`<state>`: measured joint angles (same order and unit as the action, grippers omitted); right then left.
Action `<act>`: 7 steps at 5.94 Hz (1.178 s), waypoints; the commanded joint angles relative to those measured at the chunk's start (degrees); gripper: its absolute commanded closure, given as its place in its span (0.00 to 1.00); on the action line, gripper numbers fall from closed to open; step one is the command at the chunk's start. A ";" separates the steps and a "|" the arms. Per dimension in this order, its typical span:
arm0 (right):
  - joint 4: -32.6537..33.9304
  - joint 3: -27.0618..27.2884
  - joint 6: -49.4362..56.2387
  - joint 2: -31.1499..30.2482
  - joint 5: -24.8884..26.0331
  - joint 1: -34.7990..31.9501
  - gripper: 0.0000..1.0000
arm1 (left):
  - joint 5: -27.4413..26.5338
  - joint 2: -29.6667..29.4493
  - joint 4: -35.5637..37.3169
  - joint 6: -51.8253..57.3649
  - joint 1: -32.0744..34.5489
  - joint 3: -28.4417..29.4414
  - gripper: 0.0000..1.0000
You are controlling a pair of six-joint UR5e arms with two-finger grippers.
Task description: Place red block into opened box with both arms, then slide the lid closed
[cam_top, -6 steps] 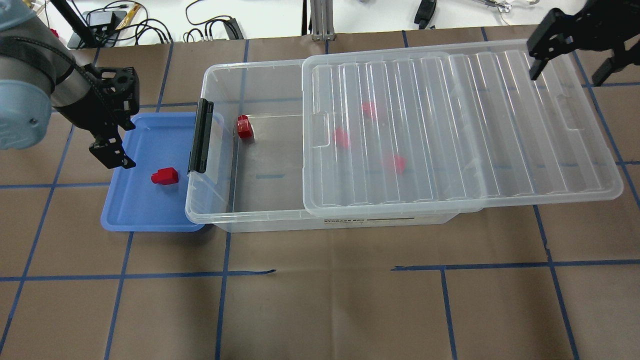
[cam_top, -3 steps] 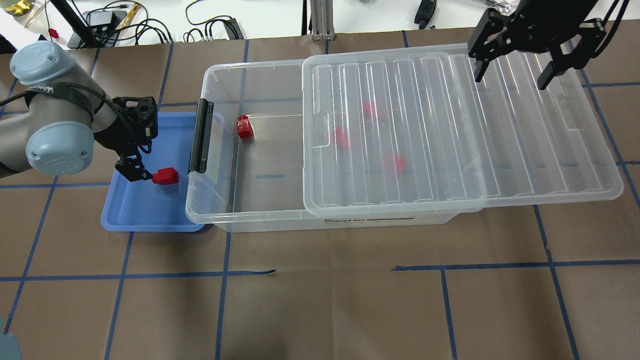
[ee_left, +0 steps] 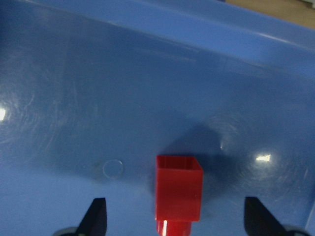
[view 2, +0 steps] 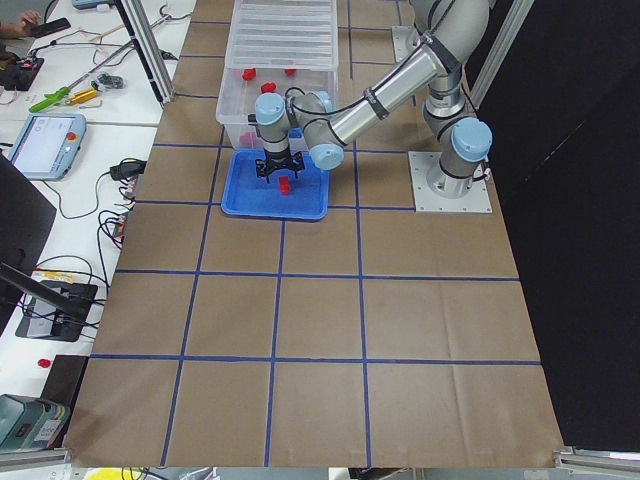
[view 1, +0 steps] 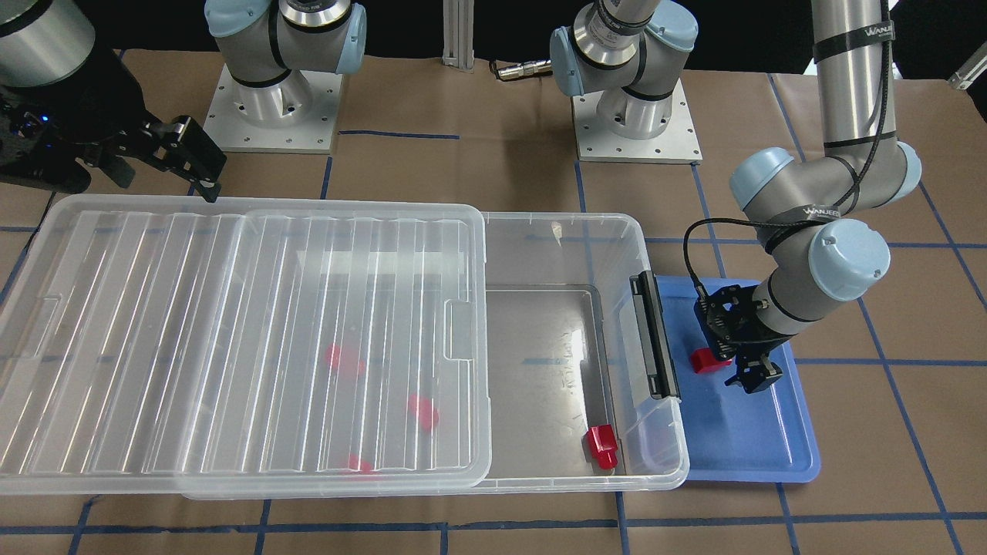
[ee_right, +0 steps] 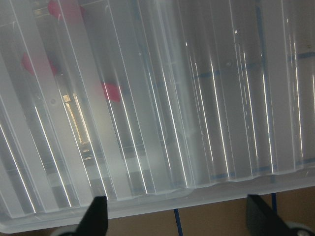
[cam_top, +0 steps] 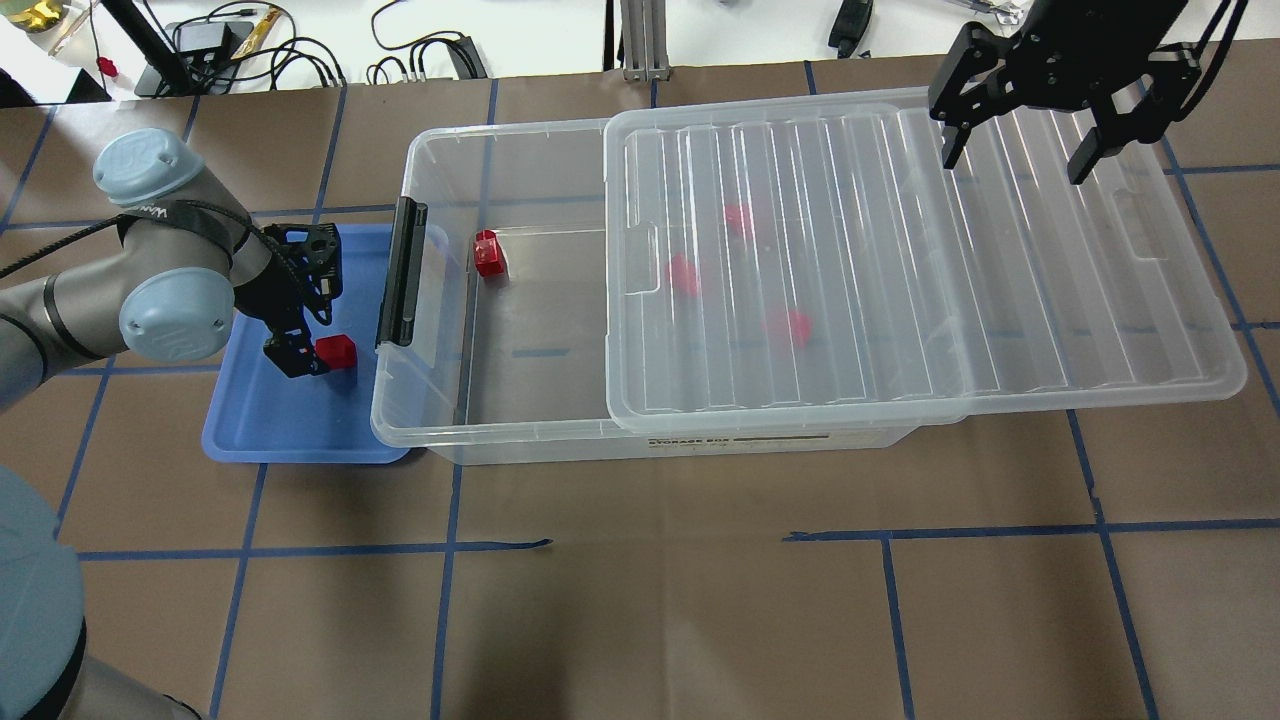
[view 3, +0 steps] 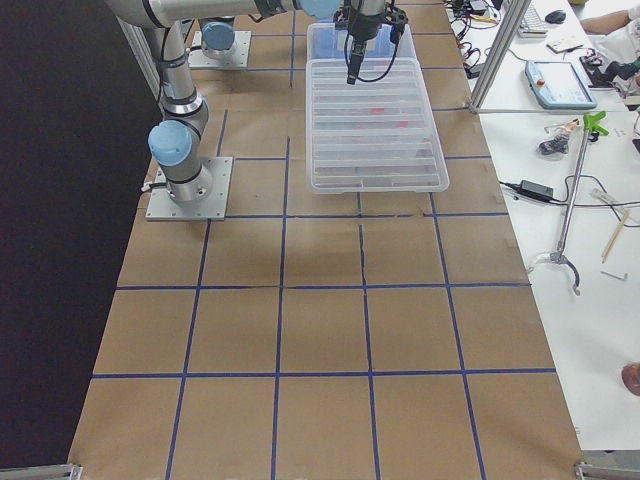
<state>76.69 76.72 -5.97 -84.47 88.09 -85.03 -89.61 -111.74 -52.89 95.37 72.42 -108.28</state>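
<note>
One red block lies in the blue tray, and my left gripper is low over it, open, a finger on each side. Just right of the tray stands the clear box. Its ridged lid is slid toward the right end, leaving the latch end uncovered. Another red block lies in the uncovered part, and three more show blurred under the lid. My right gripper hangs open above the lid's far edge, holding nothing.
The black latch bar sits on the box's short end beside the tray. Cables and tools lie on the white bench past the table's far edge. Both arm bases are bolted at the robot's side.
My left gripper has come down and rightward in the tray until it straddles the red block. My right gripper swung left over the lid's far edge and then held there.
</note>
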 commanded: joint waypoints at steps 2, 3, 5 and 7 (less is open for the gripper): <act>-0.13 0.10 0.00 0.00 0.32 -0.05 0.00 | -0.13 -1.47 -0.02 0.60 0.00 0.44 0.48; -0.22 0.10 0.00 0.00 0.59 0.04 0.00 | -0.13 -1.47 -0.02 0.43 0.00 0.53 0.86; -0.22 0.19 0.00 0.01 0.68 0.04 0.00 | -0.22 1.16 -2.98 0.34 0.17 2.54 0.98; -0.13 0.19 0.00 0.00 0.68 0.04 0.00 | -0.13 7.91 -19.36 -0.36 1.13 10.24 0.99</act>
<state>76.49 76.90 -5.98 -84.45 88.76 -84.99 -89.80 -106.77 -64.60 95.30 73.06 -101.70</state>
